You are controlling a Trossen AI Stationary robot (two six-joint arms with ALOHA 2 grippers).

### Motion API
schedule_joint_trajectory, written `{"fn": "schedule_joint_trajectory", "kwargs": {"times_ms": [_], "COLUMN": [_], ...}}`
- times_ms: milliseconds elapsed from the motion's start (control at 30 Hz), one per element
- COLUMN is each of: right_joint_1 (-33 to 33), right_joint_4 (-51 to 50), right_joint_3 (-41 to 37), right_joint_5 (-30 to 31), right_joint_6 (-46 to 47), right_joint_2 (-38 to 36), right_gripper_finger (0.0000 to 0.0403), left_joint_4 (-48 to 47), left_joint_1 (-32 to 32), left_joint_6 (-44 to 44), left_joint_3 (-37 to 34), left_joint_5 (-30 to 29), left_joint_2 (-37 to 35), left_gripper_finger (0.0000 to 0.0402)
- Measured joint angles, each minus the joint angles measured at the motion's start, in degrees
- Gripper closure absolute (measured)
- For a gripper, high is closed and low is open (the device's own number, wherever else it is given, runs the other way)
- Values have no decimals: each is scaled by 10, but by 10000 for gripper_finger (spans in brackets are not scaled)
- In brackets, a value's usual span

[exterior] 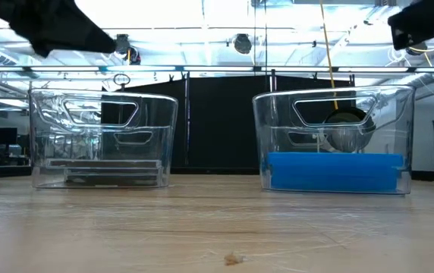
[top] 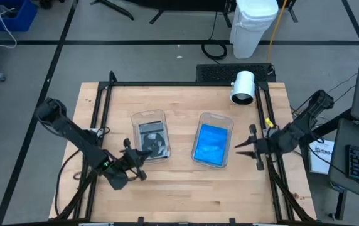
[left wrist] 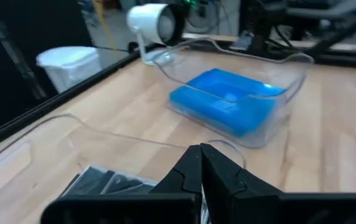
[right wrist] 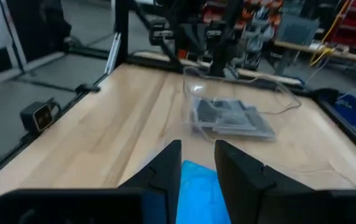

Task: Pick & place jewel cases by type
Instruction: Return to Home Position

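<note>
Two clear plastic tubs stand on the wooden table. The left tub [top: 149,119] holds grey and dark jewel cases [top: 152,137], also seen as jewel cases [right wrist: 231,118] in the right wrist view. The right tub [top: 223,122] holds bright blue jewel cases [top: 211,144], stacked flat on its floor as blue cases [exterior: 332,170]. My left gripper [top: 145,158] hovers shut at the left tub's near edge; its shut fingers [left wrist: 200,163] hold nothing. My right gripper [top: 238,149] is narrowly open [right wrist: 196,152] just right of the blue tub, pointing toward it, with nothing between its fingers.
A white cylindrical device [top: 243,86] stands at the table's far right. Black frame rails [top: 186,83] run along the far and side edges. A small crumb [exterior: 234,259] lies near the front. Bare wood [top: 186,188] stretches along the table's near side.
</note>
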Motion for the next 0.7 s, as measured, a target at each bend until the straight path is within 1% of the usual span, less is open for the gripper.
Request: {"fn": "schedule_joint_trajectory", "kwargs": {"times_ms": [133, 233, 300, 467, 567, 667, 700], "right_joint_1": [-9, -10, -10, -10, -10, -10, -10], "right_joint_4": [1, -2, -6, -25, -40, -24, -20], "right_joint_3": [-26, -31, -32, -32, -35, -58, -67], "right_joint_5": [0, 0, 0, 0, 0, 0, 2], "right_joint_6": [-14, -36, -44, -59, -65, -74, -79], "right_joint_2": [-74, -116, -138, -176, -198, -225, -236], "right_gripper_finger": [314, 314, 314, 314, 314, 314, 314], "left_joint_4": [6, 37, 97, 292, 350, 359, 346], "left_joint_1": [32, 61, 77, 106, 117, 124, 126], "left_joint_6": [70, 129, 186, 323, 345, 335, 330], "left_joint_3": [-21, -60, -98, -234, -312, -371, -383], "left_joint_5": [74, 129, 173, 286, 308, 308, 307], "left_joint_2": [-76, -146, -199, -337, -419, -492, -515], "left_gripper_finger": [397, 395, 394, 396, 398, 397, 397]}}
